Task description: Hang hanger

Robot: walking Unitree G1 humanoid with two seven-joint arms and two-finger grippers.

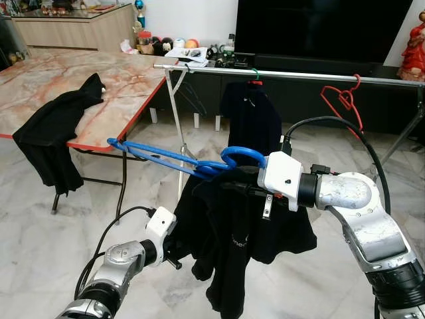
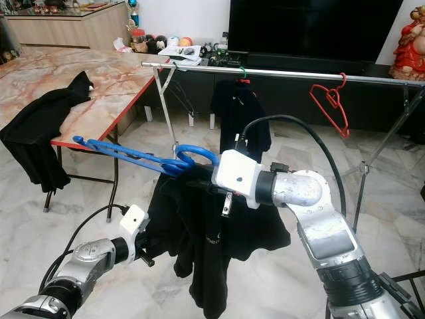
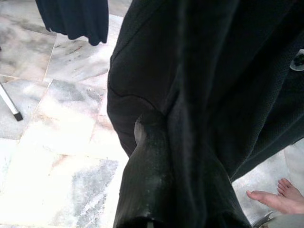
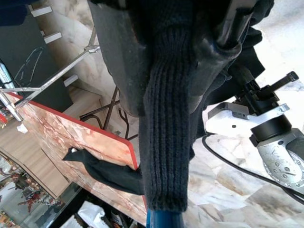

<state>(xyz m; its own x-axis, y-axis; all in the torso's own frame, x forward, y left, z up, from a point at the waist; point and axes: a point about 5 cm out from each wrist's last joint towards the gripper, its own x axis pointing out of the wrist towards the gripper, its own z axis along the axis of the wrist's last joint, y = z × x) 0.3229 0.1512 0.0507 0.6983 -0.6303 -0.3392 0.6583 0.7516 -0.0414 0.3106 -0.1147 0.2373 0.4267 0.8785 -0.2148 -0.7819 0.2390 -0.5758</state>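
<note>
My right gripper (image 1: 232,174) is shut on a blue hanger (image 1: 166,156) at chest height, holding it almost level, its hook (image 1: 242,157) by the wrist. A black garment (image 1: 232,232) hangs from the hanger. In the right wrist view its ribbed collar (image 4: 166,118) is pinched between the fingers (image 4: 118,57) over the blue bar (image 4: 164,221). Lower down, my left gripper (image 1: 180,260) is shut on the garment's left side; one finger (image 3: 147,166) shows against the cloth. The silver clothes rail (image 1: 299,75) runs across behind, above the hanger.
On the rail hang a dark garment (image 1: 251,113) and an empty red hanger (image 1: 342,100). A marble-topped table (image 1: 99,80) at left has a black garment (image 1: 56,129) draped over its edge. A person's bare feet (image 3: 275,199) stand near the garment. A dark TV (image 1: 319,26) stands behind.
</note>
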